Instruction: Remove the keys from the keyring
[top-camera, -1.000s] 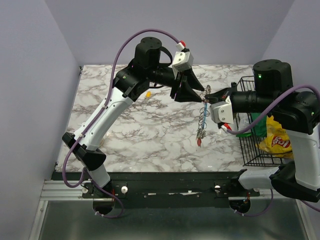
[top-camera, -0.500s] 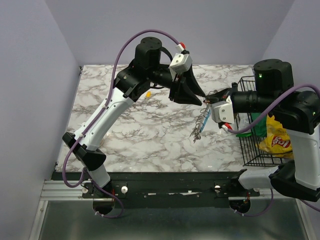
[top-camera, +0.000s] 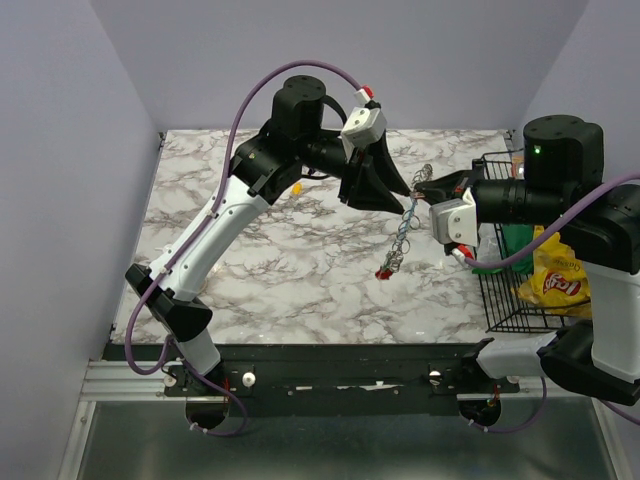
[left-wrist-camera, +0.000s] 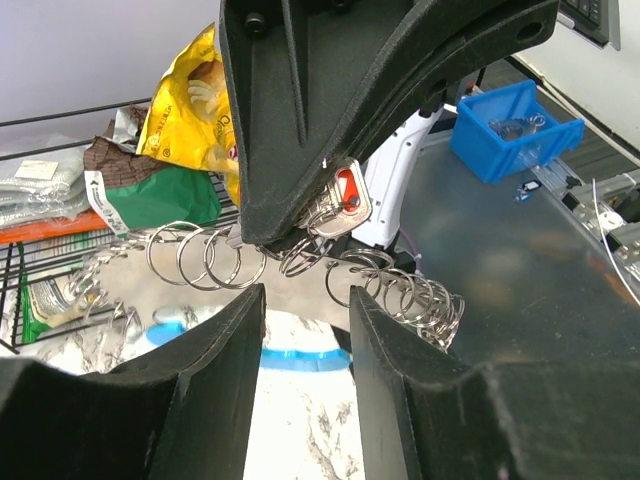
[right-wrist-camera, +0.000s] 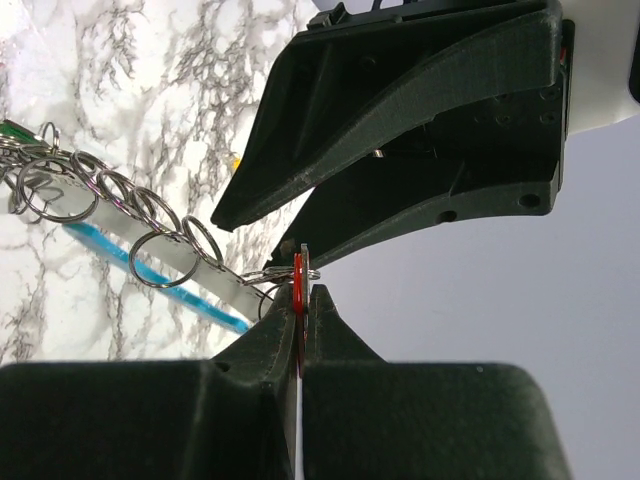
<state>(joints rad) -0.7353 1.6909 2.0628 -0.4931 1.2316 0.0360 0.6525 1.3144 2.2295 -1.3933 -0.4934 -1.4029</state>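
Note:
The keyring is a long chain of silver rings with a blue strip. It hangs slanted between the two grippers above the marble table. A red key dangles at its lower end. My right gripper is shut on another red-headed key at the chain's top. That key also shows in the left wrist view. My left gripper faces it, open, with the rings just past its fingertips. A green head shows at the chain's far end.
A black wire basket at the right edge holds a yellow chip bag and a green packet. A small yellow-orange piece lies on the marble behind the left arm. A blue bin sits beyond the table.
The right gripper has moved only slightly with its key. The chain's lower end has swung left, from hanging straight to slanting. The left jaws have narrowed slightly.

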